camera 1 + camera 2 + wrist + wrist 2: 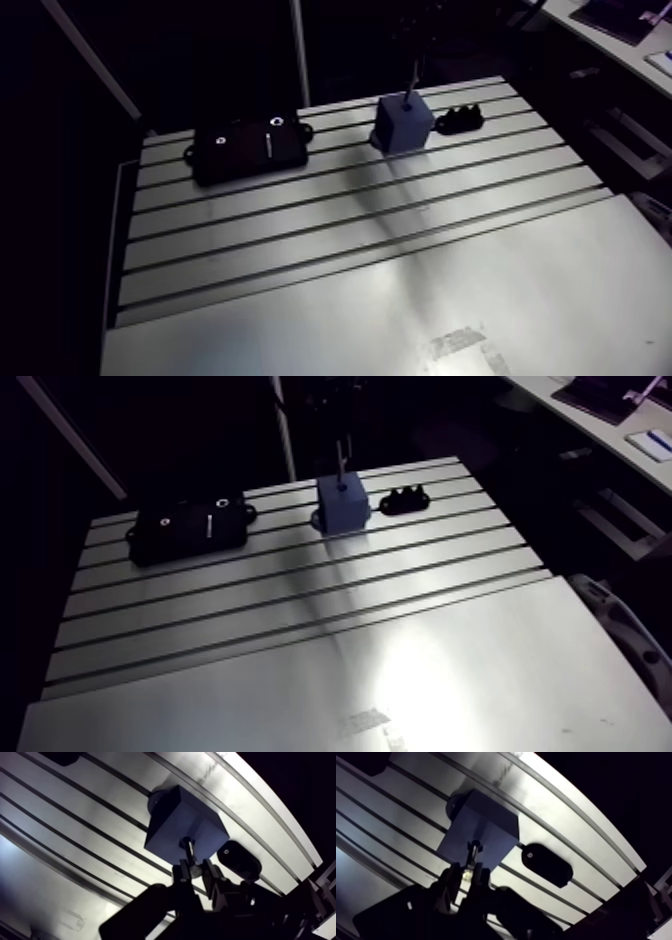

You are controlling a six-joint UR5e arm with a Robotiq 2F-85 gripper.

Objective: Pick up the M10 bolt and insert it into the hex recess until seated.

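Observation:
A blue block (175,822) stands on the slotted table (350,230) near its far edge. In the wrist view my gripper (195,871) is shut on the thin metal bolt (188,854), which points away from the fingers. The bolt's far end meets a small dark hole in the block's top face; how deep it sits I cannot tell. The arm view shows the bolt (411,82) standing upright out of the blue block (404,125), with the gripper lost in the dark above it.
A flat black fixture (250,150) with white marks lies left of the block. A small black oval part (239,859) sits close to the block on its other side, also visible as a lumpy black piece (460,120). The table's far edge runs just behind them.

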